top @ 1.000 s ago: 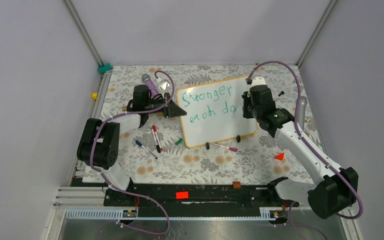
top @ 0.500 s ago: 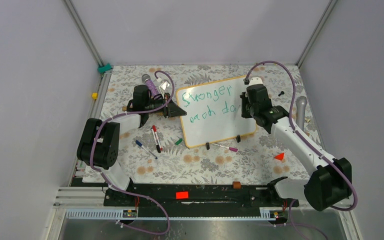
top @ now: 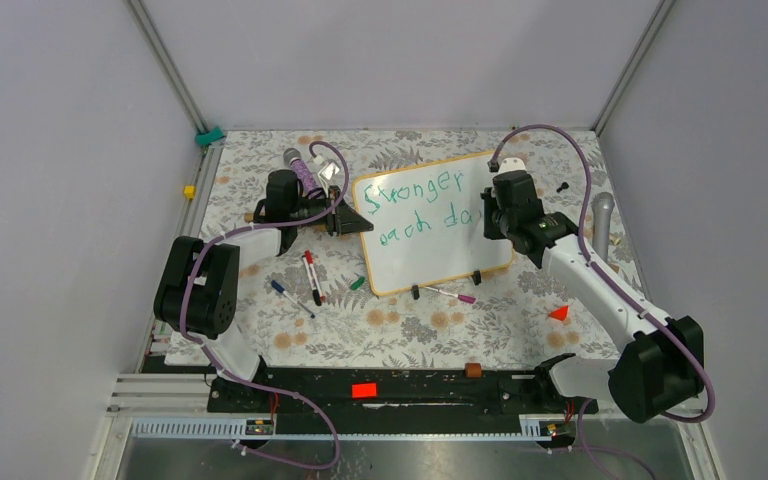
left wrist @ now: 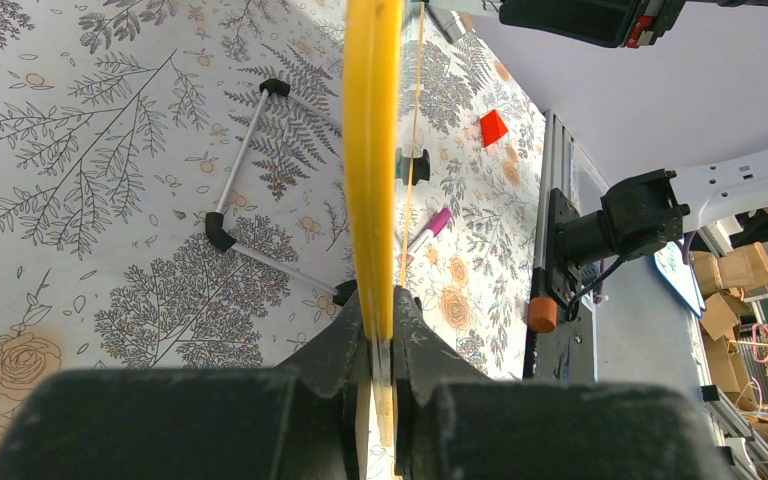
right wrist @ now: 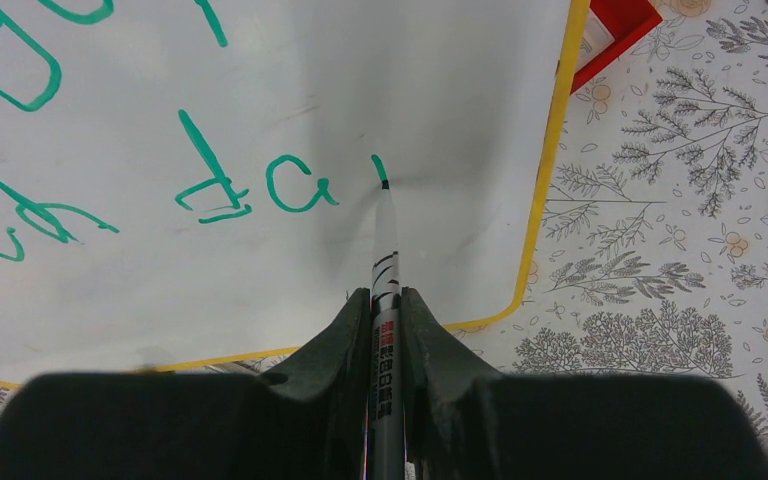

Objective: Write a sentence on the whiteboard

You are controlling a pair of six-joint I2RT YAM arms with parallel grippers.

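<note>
The whiteboard (top: 430, 255) stands tilted at mid table, its orange-tan frame edge (left wrist: 370, 150) running up the left wrist view. The sentence (top: 415, 207) in green reads "Stronger" over "each da", with a short new stroke after the "a" (right wrist: 300, 190). My left gripper (top: 346, 222) (left wrist: 383, 318) is shut on the board's left edge. My right gripper (top: 491, 216) (right wrist: 387, 300) is shut on a silver marker (right wrist: 385, 250). The marker's green tip touches the board (right wrist: 440, 80) at the foot of that stroke.
On the floral table left of the board lie loose markers (top: 311, 276), a blue pen (top: 288, 297) and a green cap (top: 358, 283). A pink marker (top: 452, 294) rests by the board's black feet (top: 415, 292). A red wedge (top: 559, 313) sits front right.
The right gripper with the marker shifted slightly along the second line; the "a" gained its tail and a short stroke appeared to its right. Left gripper and board stayed still.
</note>
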